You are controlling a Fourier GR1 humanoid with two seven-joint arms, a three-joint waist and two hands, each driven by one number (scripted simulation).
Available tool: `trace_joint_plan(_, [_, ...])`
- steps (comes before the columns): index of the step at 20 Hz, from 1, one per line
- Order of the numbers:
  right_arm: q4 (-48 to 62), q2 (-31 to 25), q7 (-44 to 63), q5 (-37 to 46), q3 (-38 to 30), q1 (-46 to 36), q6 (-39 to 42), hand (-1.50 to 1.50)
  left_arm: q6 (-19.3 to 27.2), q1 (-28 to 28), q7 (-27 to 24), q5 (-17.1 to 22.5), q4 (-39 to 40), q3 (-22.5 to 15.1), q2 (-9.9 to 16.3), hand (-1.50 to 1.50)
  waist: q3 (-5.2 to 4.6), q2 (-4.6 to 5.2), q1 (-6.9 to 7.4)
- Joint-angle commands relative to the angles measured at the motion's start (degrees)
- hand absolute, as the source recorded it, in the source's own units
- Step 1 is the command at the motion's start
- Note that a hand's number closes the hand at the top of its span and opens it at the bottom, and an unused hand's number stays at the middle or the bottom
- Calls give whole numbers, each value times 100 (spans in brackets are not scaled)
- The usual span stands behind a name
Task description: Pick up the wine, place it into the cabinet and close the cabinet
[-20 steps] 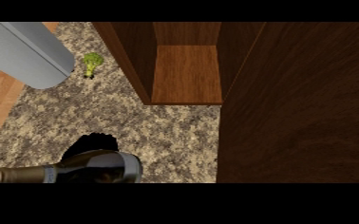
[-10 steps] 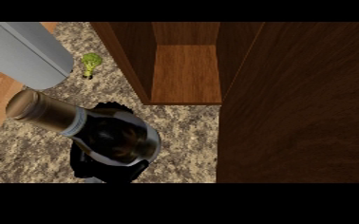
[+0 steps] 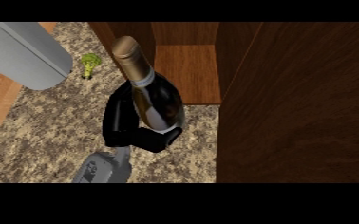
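A grey forearm (image 3: 105, 168) rises from the lower edge to a black hand (image 3: 133, 123) (which hand it is cannot be told) whose fingers and thumb curl round a bottle (image 3: 151, 92).

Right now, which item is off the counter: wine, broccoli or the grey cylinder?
The wine bottle: the hand curls round its body and holds it up before the open cabinet. The broccoli and grey cylinder sit further left.
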Motion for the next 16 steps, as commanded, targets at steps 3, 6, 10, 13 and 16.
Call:
trace_joint_plan(3, [29,124,-108,109,103,127,1,-150,780,-701,67,-293,641,-548,-2,150,0,-2,-1])
trace_joint_plan(6, [129,101,-67,263,124,-127,-90,-150,867,-1178,-69,50,1268,-556,-2,150,-1,1,0])
trace_joint_plan(10, [4,209,-32,384,369,38,-100,-150,998,-1410,-632,381,1945,-661,-2,150,-2,3,-20])
trace_joint_plan(13, [-178,-2,-123,-110,-92,406,169,-150,903,-1369,-876,783,2301,-550,-2,150,-1,6,-52])
trace_joint_plan(16, [170,20,-250,-19,-113,145,146,-150,999,-1043,-751,466,2018,-590,-2,150,0,-2,6])
